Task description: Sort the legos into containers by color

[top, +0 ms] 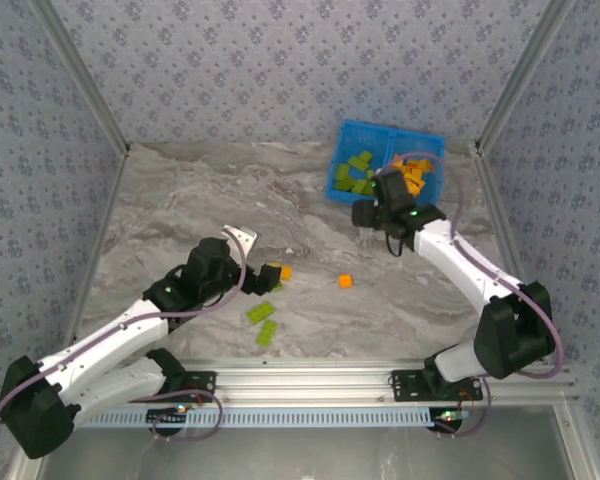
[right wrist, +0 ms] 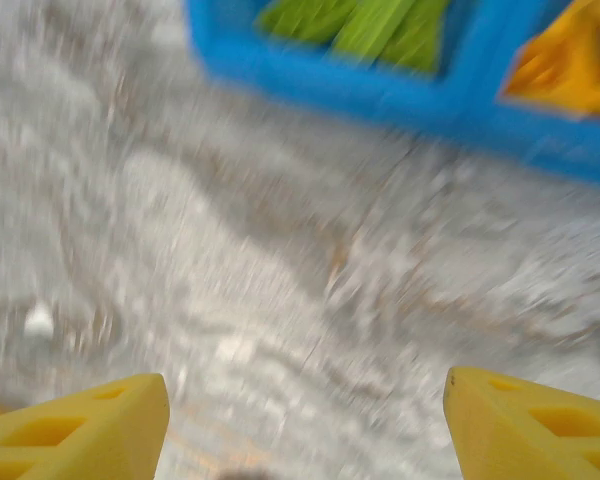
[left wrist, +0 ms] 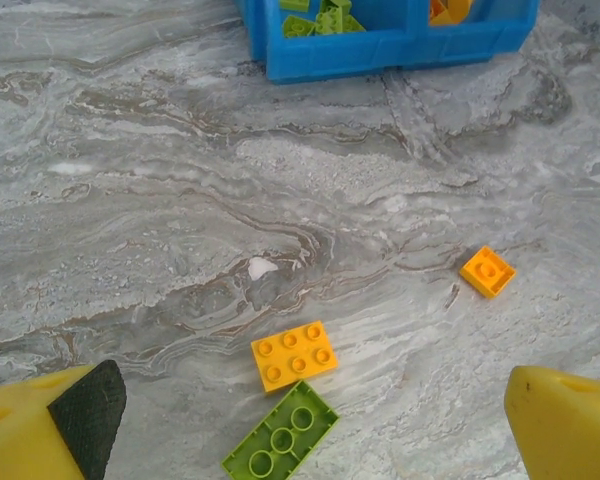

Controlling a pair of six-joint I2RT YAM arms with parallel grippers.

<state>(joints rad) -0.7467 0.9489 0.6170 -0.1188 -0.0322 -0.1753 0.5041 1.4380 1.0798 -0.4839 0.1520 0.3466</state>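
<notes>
Left hand [top: 268, 277] wide, empty. Orange six-stud plastic brick [left wrist: 294, 355] lower centre of wrist frame, just ahead, long axis near-horizontal.

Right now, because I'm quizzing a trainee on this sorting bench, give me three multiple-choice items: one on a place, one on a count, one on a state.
1. Where does the blue tray stand? A) near left B) centre C) far right
2. How many legos lie loose on the table? A) five B) one C) nine
3. The left hand is: A) shut on a brick B) open, empty C) shut on the tray
1 C: it sits at the far right in the top view. 2 A: two orange bricks, three green bricks. 3 B: its fingers stand wide apart, nothing gripped.
</notes>
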